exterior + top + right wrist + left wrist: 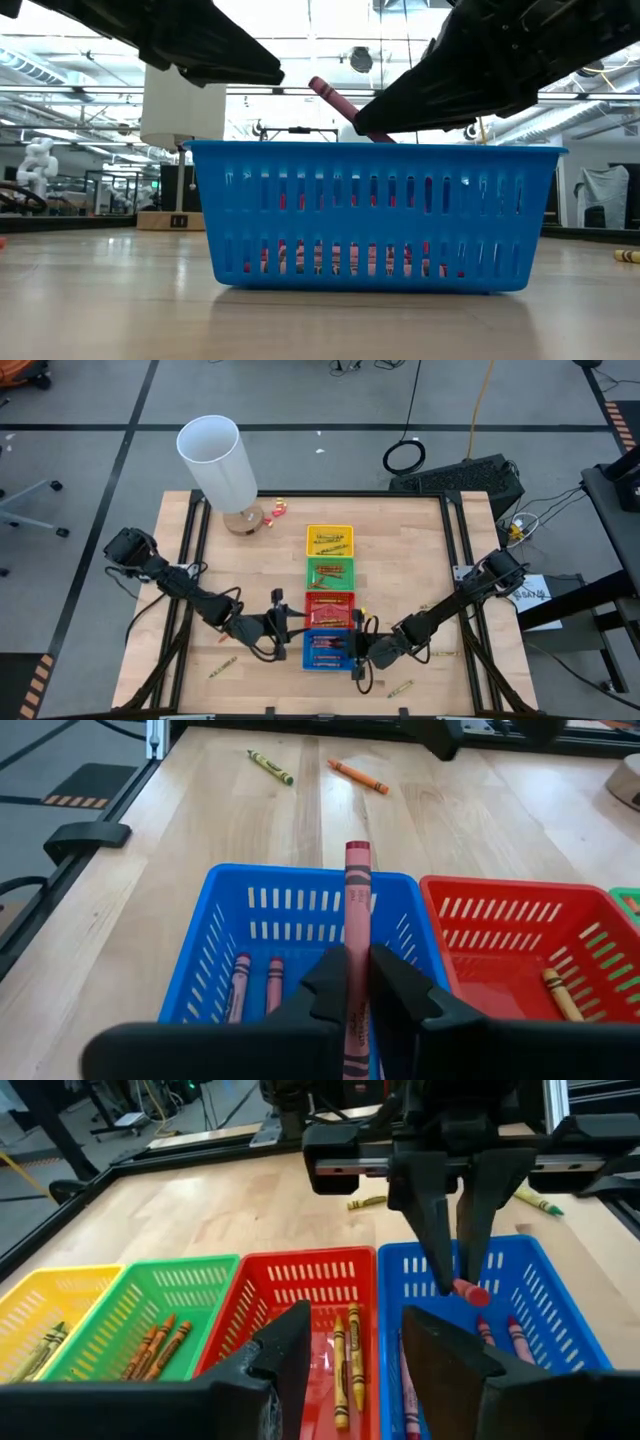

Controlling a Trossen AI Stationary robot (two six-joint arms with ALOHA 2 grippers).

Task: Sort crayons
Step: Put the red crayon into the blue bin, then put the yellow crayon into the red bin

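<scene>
I have the right gripper [358, 982] pinching a pink crayon [356, 910] above the blue tray [225, 885]; the left gripper [350, 1355] hangs half-open, empty.

My wooden table [400, 540] carries four trays in a row: yellow tray [329, 540], green tray [330, 572], red tray [330, 608] and blue tray [322, 650], the blue one directly beneath the right fingers. A white cylinder [220, 470] stands far beyond both fingers; loose crayons [222, 663] lie on the bare wood outside them.
</scene>
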